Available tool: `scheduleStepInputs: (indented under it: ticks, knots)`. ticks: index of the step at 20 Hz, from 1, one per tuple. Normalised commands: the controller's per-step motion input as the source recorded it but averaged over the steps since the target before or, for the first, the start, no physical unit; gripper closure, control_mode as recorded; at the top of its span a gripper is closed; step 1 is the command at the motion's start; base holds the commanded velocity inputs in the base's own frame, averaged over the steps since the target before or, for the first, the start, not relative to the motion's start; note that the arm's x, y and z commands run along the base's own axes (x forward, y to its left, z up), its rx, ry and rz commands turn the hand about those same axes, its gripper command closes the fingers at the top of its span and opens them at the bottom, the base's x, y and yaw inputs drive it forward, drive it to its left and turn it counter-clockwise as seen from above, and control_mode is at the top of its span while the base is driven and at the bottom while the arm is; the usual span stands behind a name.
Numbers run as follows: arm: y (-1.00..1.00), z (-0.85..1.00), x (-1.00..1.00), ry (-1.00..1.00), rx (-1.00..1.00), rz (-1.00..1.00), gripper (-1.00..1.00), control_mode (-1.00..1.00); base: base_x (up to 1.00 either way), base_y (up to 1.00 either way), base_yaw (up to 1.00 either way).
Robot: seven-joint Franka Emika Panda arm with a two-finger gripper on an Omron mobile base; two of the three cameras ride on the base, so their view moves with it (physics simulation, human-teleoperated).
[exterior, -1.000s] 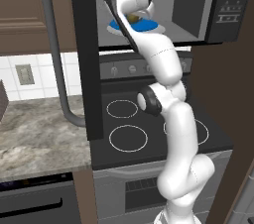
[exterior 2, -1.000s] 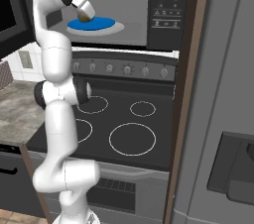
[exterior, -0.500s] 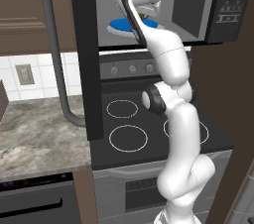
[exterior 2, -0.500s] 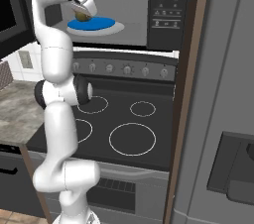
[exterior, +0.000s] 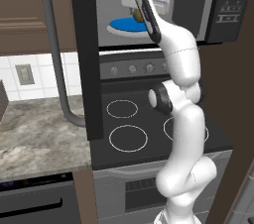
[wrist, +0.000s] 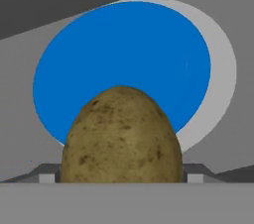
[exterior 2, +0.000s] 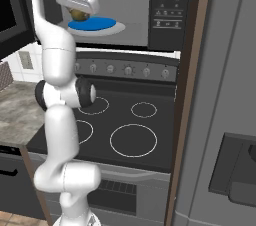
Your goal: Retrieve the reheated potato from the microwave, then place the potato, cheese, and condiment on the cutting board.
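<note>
Inside the microwave (exterior 2: 165,10), potato (wrist: 121,136) over a blue plate (wrist: 124,59).

No readable text, brand or number anywhere. Pale marks on the microwave (exterior 2: 125,7) button panel (exterior 2: 167,5) (right of the open cavity) too blurred to read; stove knobs (exterior 2: 128,70) below the microwave likewise bear no legible markings.

Brown speckled potato (wrist: 121,136) upright at near edge of blue plate (wrist: 124,64), inside open microwave (exterior 2: 165,10).
</note>
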Motion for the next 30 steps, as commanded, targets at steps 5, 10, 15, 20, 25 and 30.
scheduleStepInputs:
  ticks: [5, 10, 15, 20, 25, 30]
  knots:
    - [-0.06, -0.53, -0.58, -0.14, 0.03, 0.28, 1.0, -1.0, 0.0, 0.0, 0.0]
    - [-0.06, -0.39, -0.61, -0.18, 0.05, 0.29, 1.0, -1.0, 0.0, 0.0, 0.0]
    - [-0.07, -0.29, -0.68, -0.21, 0.07, 0.3, 1.0, -1.0, 0.0, 0.0, 0.0]
    - [-0.02, -0.38, -0.73, -0.18, 0.05, 0.3, 1.0, -1.0, 0.0, 0.0, 0.0]
    - [0.0, -0.49, -0.74, -0.14, 0.05, 0.28, 1.0, -1.0, 0.0, 0.0, 0.0]
    - [0.0, -0.56, -0.71, -0.12, 0.05, 0.26, 1.0, -1.0, 0.0, 0.0, 0.0]
